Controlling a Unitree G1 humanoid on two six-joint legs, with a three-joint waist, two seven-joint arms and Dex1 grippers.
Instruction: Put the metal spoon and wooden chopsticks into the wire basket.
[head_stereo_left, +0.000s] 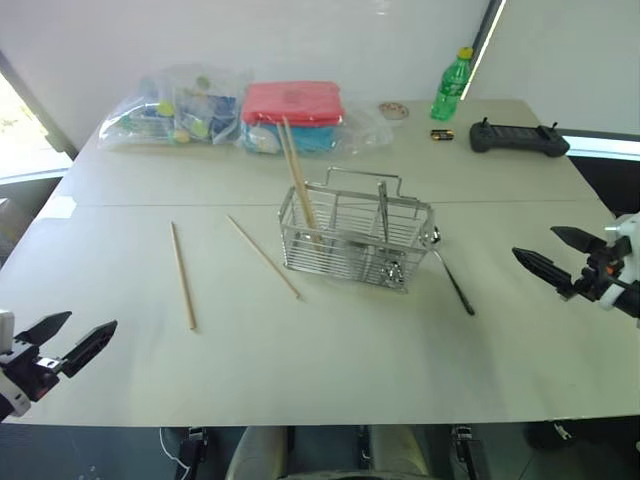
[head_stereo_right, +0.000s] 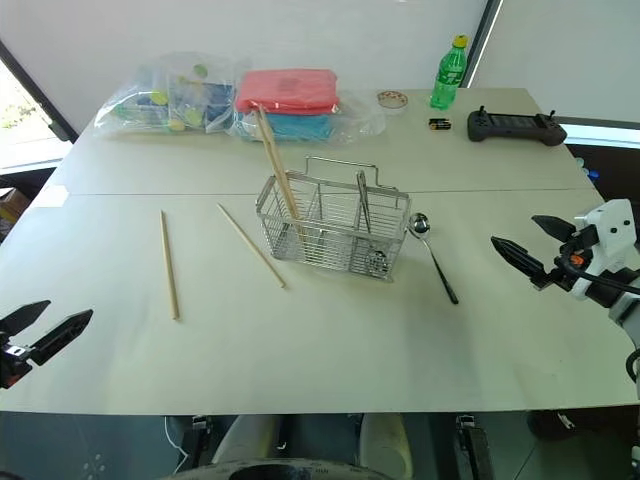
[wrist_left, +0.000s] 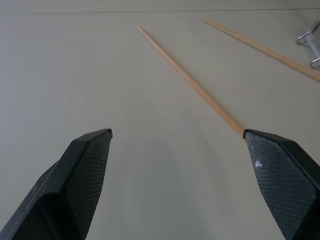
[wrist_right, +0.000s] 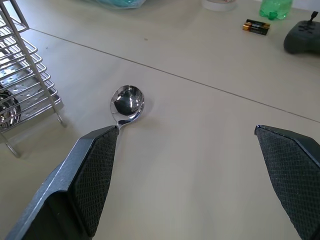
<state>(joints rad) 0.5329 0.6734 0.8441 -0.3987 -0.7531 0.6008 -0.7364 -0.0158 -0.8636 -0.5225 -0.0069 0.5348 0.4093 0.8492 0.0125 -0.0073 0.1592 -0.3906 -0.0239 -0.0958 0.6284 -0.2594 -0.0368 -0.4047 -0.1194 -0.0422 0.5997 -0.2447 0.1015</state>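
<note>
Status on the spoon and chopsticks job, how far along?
Done: two chopsticks stand leaning in the basket, at its left end. In hand: nothing; the left hand and right hand are both open and empty, hovering near the table's edges. Left: two loose chopsticks lying on the table left of the basket, and the spoon lying just right of it.

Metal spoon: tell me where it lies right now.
The metal spoon lies flat on the table, just off the wire basket's right end, its bowl nearest the basket, between it and the right gripper.
</note>
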